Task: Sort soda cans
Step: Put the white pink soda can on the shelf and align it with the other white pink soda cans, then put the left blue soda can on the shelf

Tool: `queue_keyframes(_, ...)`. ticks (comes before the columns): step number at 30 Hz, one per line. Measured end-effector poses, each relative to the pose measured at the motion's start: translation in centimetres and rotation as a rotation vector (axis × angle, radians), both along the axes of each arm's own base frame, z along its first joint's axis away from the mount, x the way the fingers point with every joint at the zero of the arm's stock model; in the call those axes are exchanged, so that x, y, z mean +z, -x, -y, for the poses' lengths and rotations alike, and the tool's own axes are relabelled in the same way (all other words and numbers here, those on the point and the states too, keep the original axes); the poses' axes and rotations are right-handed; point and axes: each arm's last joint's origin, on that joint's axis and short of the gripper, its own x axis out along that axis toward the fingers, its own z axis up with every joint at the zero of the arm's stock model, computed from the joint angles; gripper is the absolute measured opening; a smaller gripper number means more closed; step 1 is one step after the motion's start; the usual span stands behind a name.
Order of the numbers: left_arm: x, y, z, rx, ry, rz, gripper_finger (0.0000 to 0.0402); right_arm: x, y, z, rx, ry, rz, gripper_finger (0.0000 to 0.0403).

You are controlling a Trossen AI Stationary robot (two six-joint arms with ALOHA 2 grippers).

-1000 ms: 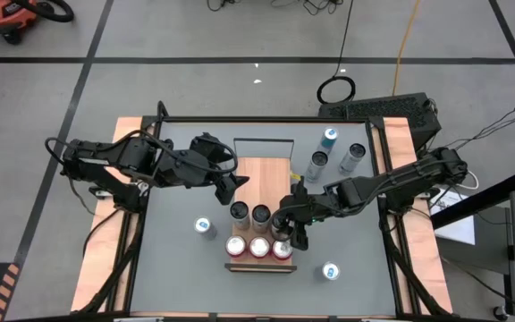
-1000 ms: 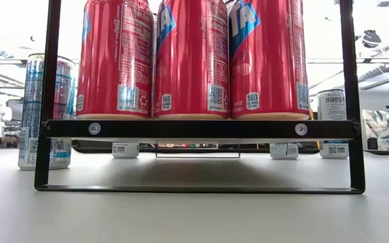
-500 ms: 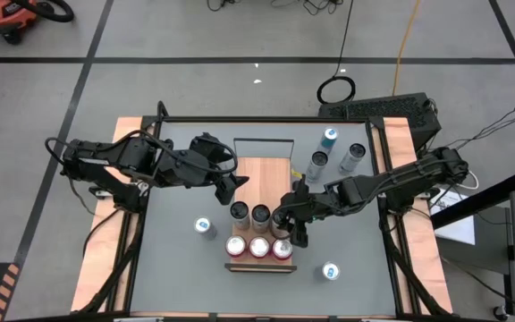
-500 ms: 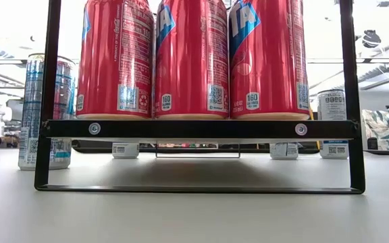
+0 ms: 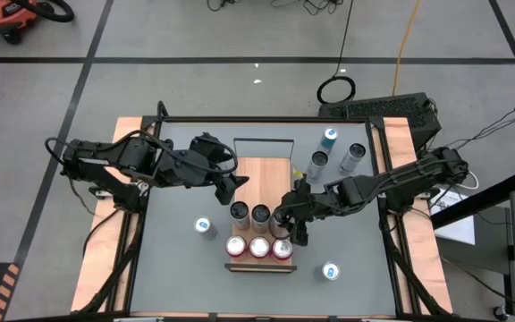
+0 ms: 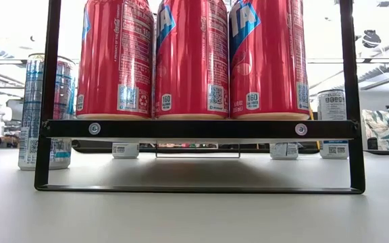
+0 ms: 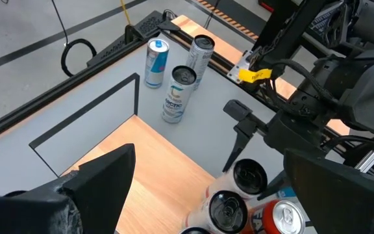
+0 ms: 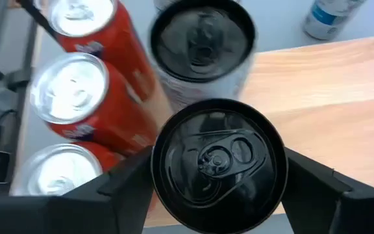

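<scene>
High view, tray: wooden board (image 5: 262,183) mid-table holds three red cans (image 5: 259,247) in a row at its 6 o'clock edge, two dark-topped cans (image 5: 249,213) just behind them.
High view, right gripper (image 5: 286,224): sits at the row's 3 o'clock end over a third dark-topped can.
High view, left gripper (image 5: 231,185): hovers at the board's 9 o'clock side, nothing in it.
High view, strays: a blue can (image 5: 206,226) at 9 o'clock of the tray, another (image 5: 330,271) at 4 o'clock, three cans (image 5: 331,153) grouped at 1 o'clock.
Low view: the three red cans (image 6: 192,57) stand upright, touching, on a black rack bar (image 6: 198,128); a blue can (image 6: 42,111) stands behind at 9 o'clock.
Left wrist view: its fingers (image 7: 106,175) are spread wide, empty; the right arm's gripper (image 7: 242,140) is beside a dark-topped can (image 7: 249,177).
Right wrist view: fingers (image 8: 125,185) flank a dark-topped can (image 8: 218,162) on both sides; whether they pinch it, cannot tell. Second dark-topped can (image 8: 202,40) is just beyond, red cans (image 8: 70,97) alongside.
</scene>
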Motion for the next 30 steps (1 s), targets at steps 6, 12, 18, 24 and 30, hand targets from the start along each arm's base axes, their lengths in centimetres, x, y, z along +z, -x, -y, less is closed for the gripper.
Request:
queue_keyframes(6,0.0,0.0,0.0,0.000,0.000,0.000,0.0393,-0.2,0.0,0.0,0.006,0.013,-0.009,0.0294)
queue_keyframes(12,0.0,0.0,0.0,0.000,0.000,0.000,0.0393,-0.1,-0.1,0.0,0.007,0.009,-0.001,0.0323)
queue_keyframes(18,0.0,0.0,0.0,0.000,0.000,0.000,0.0393,0.1,-0.2,-0.1,-0.006,-0.013,0.024,0.0342)
queue_keyframes(24,0.0,0.0,0.0,0.000,0.000,0.000,0.0393,0.6,0.1,0.0,-0.009,-0.022,0.046,0.0346)
queue_keyframes(30,-0.1,0.1,0.0,0.001,-0.001,-0.011,0.0393,2.5,1.4,0.4,-0.029,-0.062,0.107,0.0346)
